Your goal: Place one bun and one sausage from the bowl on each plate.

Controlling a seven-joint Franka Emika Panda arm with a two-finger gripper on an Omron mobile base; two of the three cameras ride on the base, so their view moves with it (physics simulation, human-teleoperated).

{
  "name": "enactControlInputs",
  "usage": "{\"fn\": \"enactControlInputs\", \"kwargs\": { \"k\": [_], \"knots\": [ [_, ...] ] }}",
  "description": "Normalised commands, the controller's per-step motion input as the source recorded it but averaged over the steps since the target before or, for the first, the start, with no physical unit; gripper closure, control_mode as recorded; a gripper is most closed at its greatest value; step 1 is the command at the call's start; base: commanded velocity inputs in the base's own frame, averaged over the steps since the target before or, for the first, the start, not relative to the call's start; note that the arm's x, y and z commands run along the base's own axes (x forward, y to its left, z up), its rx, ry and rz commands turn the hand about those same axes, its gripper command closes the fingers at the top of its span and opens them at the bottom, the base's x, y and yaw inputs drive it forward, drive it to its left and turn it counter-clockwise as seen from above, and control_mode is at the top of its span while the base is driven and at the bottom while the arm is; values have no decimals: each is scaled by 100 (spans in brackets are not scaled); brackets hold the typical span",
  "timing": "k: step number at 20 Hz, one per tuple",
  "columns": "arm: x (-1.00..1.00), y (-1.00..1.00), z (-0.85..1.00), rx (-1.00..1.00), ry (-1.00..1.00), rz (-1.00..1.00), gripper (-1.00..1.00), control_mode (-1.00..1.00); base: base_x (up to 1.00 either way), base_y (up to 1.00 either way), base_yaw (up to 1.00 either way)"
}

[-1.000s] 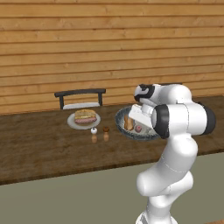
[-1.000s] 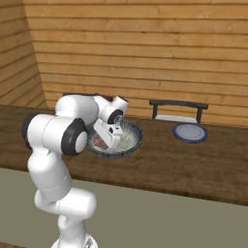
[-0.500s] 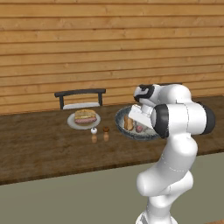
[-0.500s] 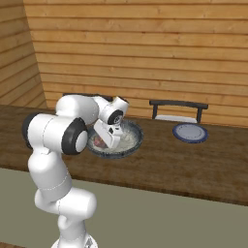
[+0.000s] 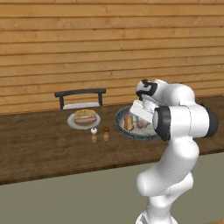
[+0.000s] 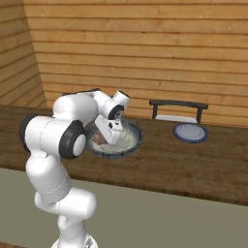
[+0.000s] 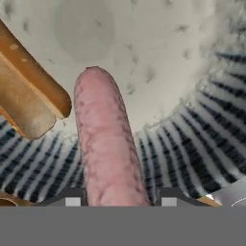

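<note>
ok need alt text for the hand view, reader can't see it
A pink sausage runs up from between the gripper finger tips, which stand on either side of its near end, inside the pale speckled bowl. A golden-brown bun lies beside the sausage at left, over the bowl's dark-streaked inner wall.

Bowl (image 5: 124, 131) sat on the counter, dark speckled rim, pale inside, holding a tan bun (image 7: 26, 98) and a pink sausage (image 7: 108, 153) lying beside it. Pale plate (image 5: 72, 123) already carried bun and sausage. Bluish plate (image 6: 190, 132) lay flat and bare, well apart.
</note>
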Motion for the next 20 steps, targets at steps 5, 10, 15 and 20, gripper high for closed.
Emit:
{"fn": "enactControlInputs", "kwargs": {
  "k": [5, 10, 15, 20],
  "knots": [
    [-33, -33, 82, -1, -18, -36, 100, -100, 0, 0, 0],
    [-48, -72, 77, -5, -15, -46, 100, -100, 0, 0, 0],
    [-41, -100, 48, 0, 0, -46, 100, -100, 0, 0, 0],
    [-14, -100, 4, -2, 5, -54, 100, -100, 0, 0, 0]
  ]
}}
